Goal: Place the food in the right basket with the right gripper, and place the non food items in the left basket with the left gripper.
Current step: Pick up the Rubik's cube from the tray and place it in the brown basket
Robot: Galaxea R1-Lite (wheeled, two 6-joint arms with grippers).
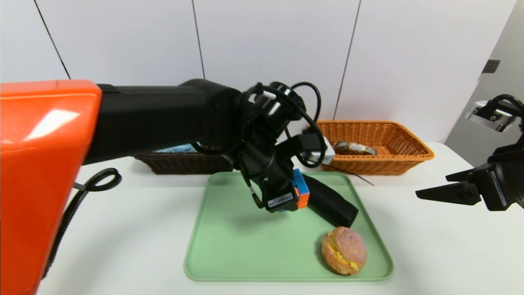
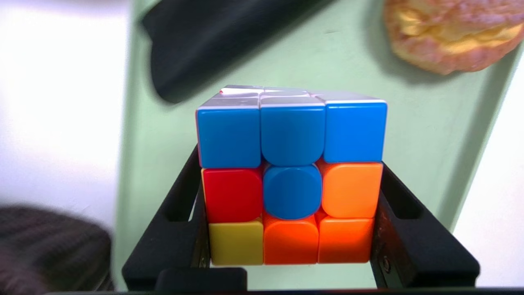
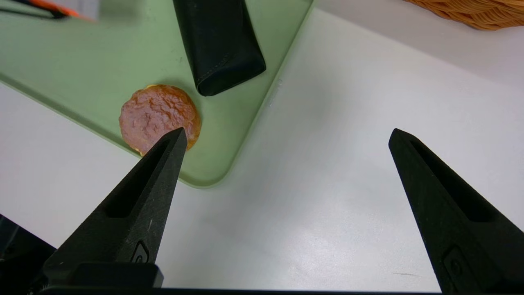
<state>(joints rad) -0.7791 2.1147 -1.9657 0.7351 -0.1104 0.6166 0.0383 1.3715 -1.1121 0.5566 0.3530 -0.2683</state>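
Observation:
My left gripper (image 1: 286,200) is shut on the multicoloured puzzle cube (image 1: 301,187), its black fingers (image 2: 180,221) pressed to two opposite sides of the cube (image 2: 291,176), a little above the green tray (image 1: 245,246). The long black pouch (image 1: 329,203) lies on the tray just behind the cube. The round pinkish bun (image 1: 344,250) with yellow filling sits at the tray's near right corner. A sliver of the blue pouf (image 1: 180,148) shows in the dark brown left basket (image 1: 184,164). The chocolate pack (image 1: 354,148) lies in the orange-tan right basket (image 1: 413,144). My right gripper (image 1: 432,186) hangs open over the bare table, right of the tray.
The white table (image 1: 430,254) runs around the tray, with both baskets along its far edge against the wall. The left arm's orange shell (image 1: 41,164) fills the near left of the head view. In the right wrist view the bun (image 3: 155,114) and pouch (image 3: 217,41) lie beyond my open right gripper (image 3: 286,133).

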